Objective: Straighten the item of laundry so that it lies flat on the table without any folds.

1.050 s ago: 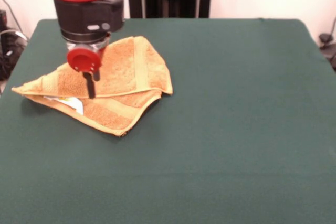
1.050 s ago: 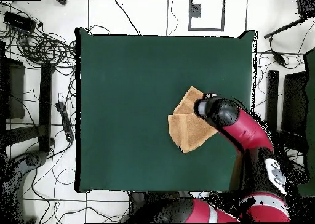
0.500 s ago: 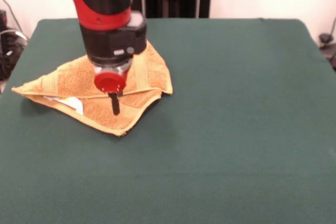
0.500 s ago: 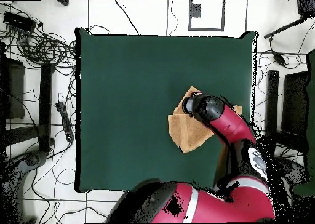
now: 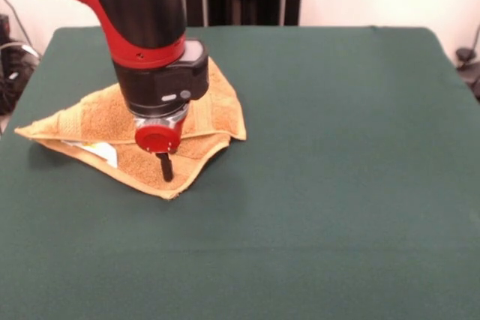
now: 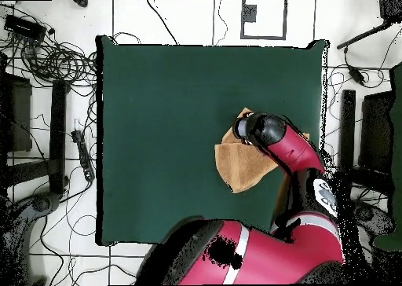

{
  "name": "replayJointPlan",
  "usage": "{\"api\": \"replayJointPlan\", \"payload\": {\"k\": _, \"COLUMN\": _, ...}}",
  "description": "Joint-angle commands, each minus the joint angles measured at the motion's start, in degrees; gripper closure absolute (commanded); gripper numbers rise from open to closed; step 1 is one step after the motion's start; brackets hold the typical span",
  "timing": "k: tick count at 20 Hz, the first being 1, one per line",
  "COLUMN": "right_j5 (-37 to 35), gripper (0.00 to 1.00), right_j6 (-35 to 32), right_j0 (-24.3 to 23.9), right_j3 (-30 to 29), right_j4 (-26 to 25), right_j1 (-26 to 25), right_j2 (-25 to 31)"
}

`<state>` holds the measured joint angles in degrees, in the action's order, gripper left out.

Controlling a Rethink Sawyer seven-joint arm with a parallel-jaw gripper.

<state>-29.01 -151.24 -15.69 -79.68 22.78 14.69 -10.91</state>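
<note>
The arm stands upright, its jaws point(image 5: 165, 167) (open or shut, I cannot tell) down on a folded, nubby orange towel point(image 5: 97, 121) on the green felt surface point(image 5: 337, 170)

Towel point(image 5: 206, 110): I see golden-orange terry, folded over itself into a rough triangle, not flat.
Layers: upper flap lies over a lower layer; lower edge sticks out along the near side in front view.
Border: woven band runs along the edges, one band crosses the upper flap.
Tag point(image 5: 101, 151): small, white, at the left end btwn layers.
Table point(image 5: 337, 185): dark green cloth, far bigger than towel.
Position: towel toward one side of table point(image 6: 157, 126), w/ towel point(image 6: 235, 169) near the edge in overhead view.
</note>
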Motion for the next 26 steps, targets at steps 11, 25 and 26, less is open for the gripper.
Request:
{"api": "replayJointPlan", "payload": {"k": 11, "right_j5": 5.9, "gripper": 0.00, "right_j6": -13.8, "right_j0": 4.6, "right_j3": 4.1, "right_j4": 8.6, "right_j1": -9.4, "right_j2": 6.6}}
{"api": "replayJointPlan", "payload": {"k": 25, "right_j5": 4.1, "gripper": 0.00, "right_j6": -12.9, "right_j0": 5.4, "right_j3": 3.3, "right_j4": 10.0, "right_j1": -8.4, "right_j2": 5.0}}
{"api": "replayJointPlan", "payload": {"k": 26, "right_j5": 4.0, "gripper": 0.00, "right_j6": -12.8, "right_j0": 5.5, "right_j3": 3.2, "right_j4": 10.1, "right_j1": -8.3, "right_j2": 5.0}}
